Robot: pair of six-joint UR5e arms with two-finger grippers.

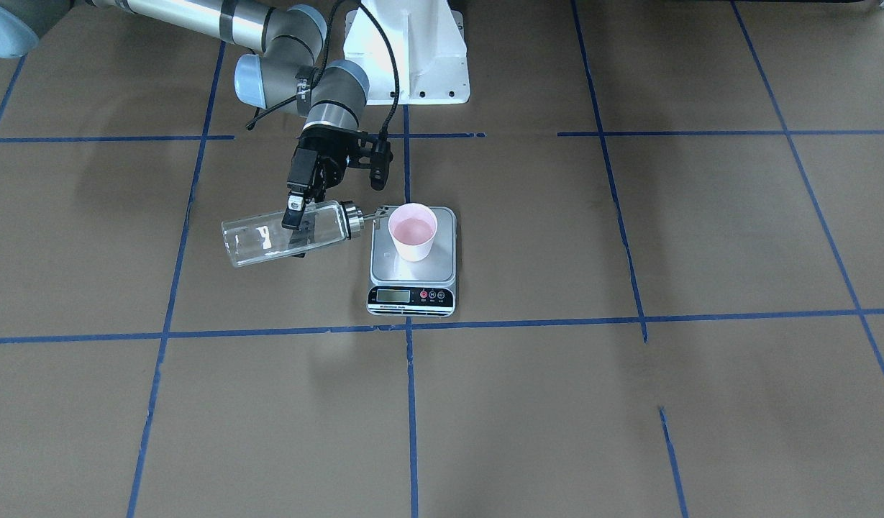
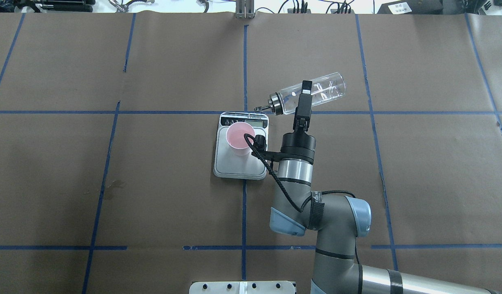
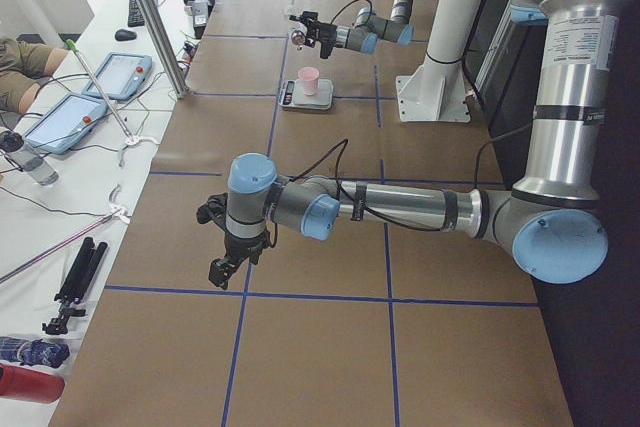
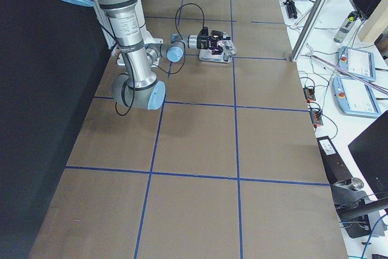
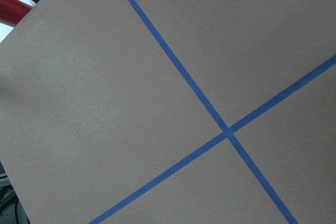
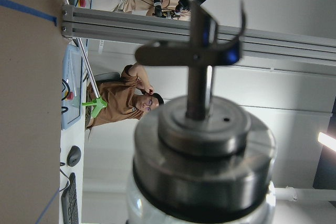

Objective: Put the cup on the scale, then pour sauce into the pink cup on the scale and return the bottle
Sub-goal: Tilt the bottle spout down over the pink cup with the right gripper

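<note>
- My left pincer (image 3: 225,269) hangs well apart from the scale (image 2: 238,169); I cannot tell its grip.
- The cup (image 2: 239,138) stands on the scale.
- My right pincer (image 2: 304,96) pinches the bottle (image 2: 326,90), which is tipped nearly flat with its spout near the scale.
- I judge the pour is in hand; next I need the spout over the cup and a steeper tilt.

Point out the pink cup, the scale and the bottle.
pink cup (image 1: 413,231), front-facing view, its pink inside.
scale (image 1: 411,296), front-facing view, black display strip.
bottle (image 1: 258,241), front-facing view, clear glass body.

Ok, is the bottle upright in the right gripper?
No, the bottle lies nearly sideways in the right gripper, its spout pointing toward the cup on the scale.
</note>
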